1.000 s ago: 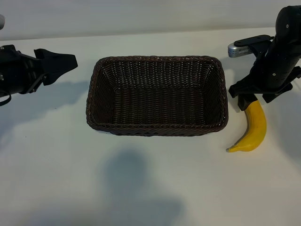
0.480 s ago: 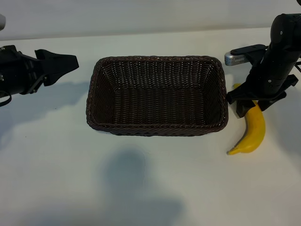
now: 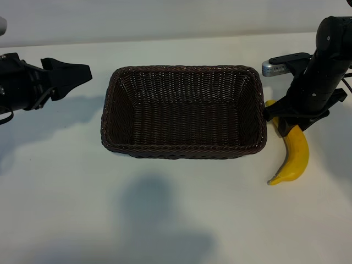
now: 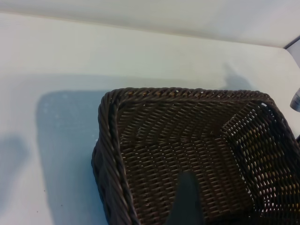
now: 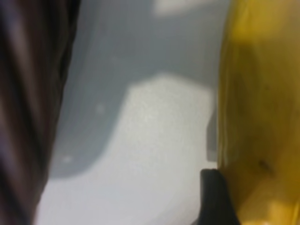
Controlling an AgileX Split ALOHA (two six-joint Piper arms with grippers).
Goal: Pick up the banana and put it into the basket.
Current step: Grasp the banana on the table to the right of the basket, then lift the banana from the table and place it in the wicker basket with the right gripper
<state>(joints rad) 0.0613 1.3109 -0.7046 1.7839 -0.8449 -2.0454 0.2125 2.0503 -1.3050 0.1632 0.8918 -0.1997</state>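
Note:
The yellow banana (image 3: 297, 157) lies on the white table just right of the dark brown wicker basket (image 3: 181, 69), its lower tip pointing toward the front edge. My right gripper (image 3: 291, 124) is down over the banana's upper half and shut on it, and a bit of yellow shows past the gripper on the basket side. In the right wrist view, one of the dark fingers (image 5: 213, 197) presses against the banana (image 5: 258, 93); the other is hidden. My left gripper (image 3: 85, 72) hangs open left of the basket, nothing in it. The basket (image 4: 140, 93) holds nothing.
White table (image 3: 176, 220) runs wide in front of the basket, with soft shadows on it. A gap of about a hand's width separates the left gripper from the basket's left wall. The basket's right wall (image 5: 23, 103) stands close beside the right gripper.
My right gripper has shifted slightly toward the basket and narrowed onto the banana. The banana has turned a little, its lower tip sliding nearer the front edge. The left arm is unmoved.

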